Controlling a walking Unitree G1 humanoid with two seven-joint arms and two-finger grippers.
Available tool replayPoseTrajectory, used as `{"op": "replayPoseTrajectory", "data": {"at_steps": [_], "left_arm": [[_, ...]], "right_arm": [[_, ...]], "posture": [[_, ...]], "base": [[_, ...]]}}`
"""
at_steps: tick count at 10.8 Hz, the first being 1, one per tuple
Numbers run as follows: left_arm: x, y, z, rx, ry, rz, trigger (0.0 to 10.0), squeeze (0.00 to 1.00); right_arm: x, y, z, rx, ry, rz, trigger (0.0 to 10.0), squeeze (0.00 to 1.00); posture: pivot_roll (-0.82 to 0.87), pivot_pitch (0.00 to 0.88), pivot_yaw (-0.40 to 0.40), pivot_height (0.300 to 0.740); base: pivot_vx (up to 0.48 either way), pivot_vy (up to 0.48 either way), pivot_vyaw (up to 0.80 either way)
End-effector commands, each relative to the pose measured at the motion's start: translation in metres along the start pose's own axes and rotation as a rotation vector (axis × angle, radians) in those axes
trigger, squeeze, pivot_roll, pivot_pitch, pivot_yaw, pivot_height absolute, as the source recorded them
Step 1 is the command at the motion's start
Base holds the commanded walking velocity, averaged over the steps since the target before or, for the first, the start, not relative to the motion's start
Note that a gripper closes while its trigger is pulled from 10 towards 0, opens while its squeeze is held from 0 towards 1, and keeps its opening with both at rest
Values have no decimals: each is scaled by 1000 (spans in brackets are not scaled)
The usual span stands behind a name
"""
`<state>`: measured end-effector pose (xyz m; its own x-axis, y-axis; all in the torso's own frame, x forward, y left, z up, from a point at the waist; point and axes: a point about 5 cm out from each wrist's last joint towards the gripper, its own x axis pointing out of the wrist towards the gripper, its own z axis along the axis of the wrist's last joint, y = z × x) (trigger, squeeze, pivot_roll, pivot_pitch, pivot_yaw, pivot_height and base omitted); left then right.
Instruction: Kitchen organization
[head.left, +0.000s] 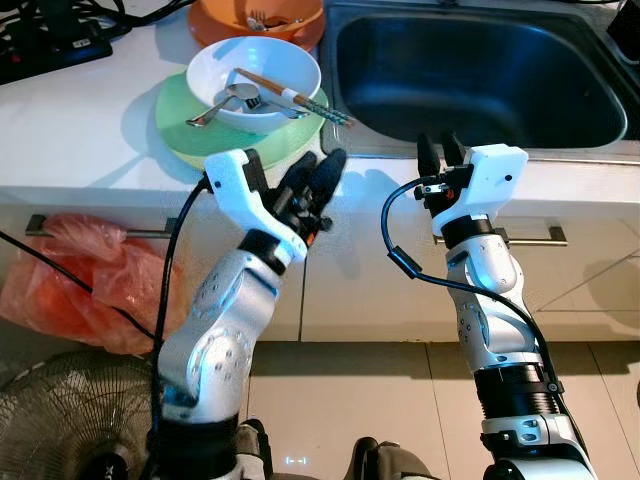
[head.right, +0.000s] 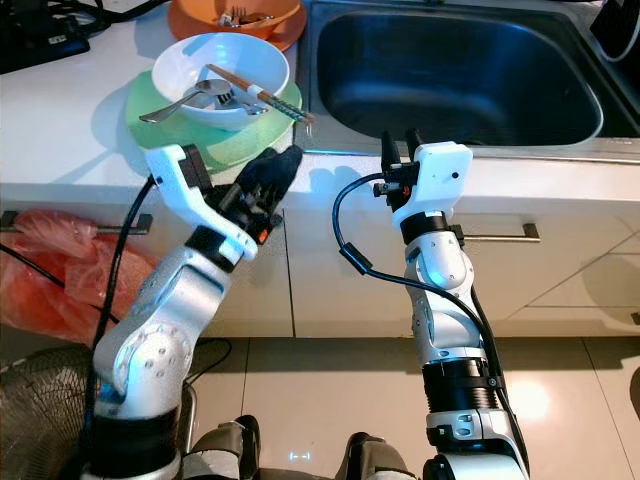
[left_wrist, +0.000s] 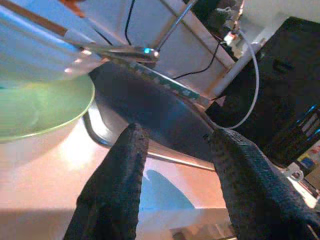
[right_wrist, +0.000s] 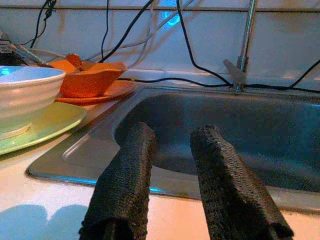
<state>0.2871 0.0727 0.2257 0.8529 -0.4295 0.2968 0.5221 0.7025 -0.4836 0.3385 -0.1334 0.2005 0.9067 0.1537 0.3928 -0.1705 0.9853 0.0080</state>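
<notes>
A white bowl (head.left: 252, 82) sits on a green plate (head.left: 178, 125) on the white counter, left of the steel sink (head.left: 480, 75). A metal spoon (head.left: 225, 103) and chopsticks (head.left: 295, 97) lie across the bowl. Behind it stands an orange bowl (head.left: 258, 20) on an orange plate, with cutlery inside. My left gripper (head.left: 318, 172) is open at the counter's front edge, just below the green plate. My right gripper (head.left: 440, 153) is open and empty at the sink's front rim, fingers pointing up at the basin (right_wrist: 225, 130).
A black power strip (head.left: 50, 40) with cables lies at the counter's back left. Below the counter are cabinet doors with bar handles (head.left: 545, 237). A red plastic bag (head.left: 85, 280) hangs at the left, and a fan (head.left: 70, 420) stands on the tiled floor.
</notes>
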Motion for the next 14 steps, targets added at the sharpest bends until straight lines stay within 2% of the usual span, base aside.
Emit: {"op": "replayPoseTrajectory", "data": {"at_steps": [1,3,5,9,11,14], "left_arm": [[2,-4,-6,-50,2,1,10000,0],[7,-2,-7,-89,3,24,10000,0],[16,0,-6,-167,-25,33,10000,0],[23,-4,-4,-197,-43,-9,10000,0],[23,-10,-3,-192,-38,-70,10000,0],[25,-11,-1,-202,-58,-83,10000,0]], "right_arm": [[-1,-1,1,10,-11,-4,10000,0],[-1,-1,1,10,-11,-5,10000,0],[-1,-1,1,12,-13,-5,10000,0],[-1,-2,1,11,-16,-11,10000,0],[-1,-2,1,11,-17,-11,10000,0],[-1,-1,1,12,-15,-9,10000,0]], "posture": [[194,211,-44,740],[192,212,-43,740],[183,209,-37,740],[174,202,-35,740],[180,203,-37,740],[180,205,-38,740]], "base": [[0,0,0],[0,0,0],[0,0,0],[0,0,0],[0,0,0],[0,0,0]]}}
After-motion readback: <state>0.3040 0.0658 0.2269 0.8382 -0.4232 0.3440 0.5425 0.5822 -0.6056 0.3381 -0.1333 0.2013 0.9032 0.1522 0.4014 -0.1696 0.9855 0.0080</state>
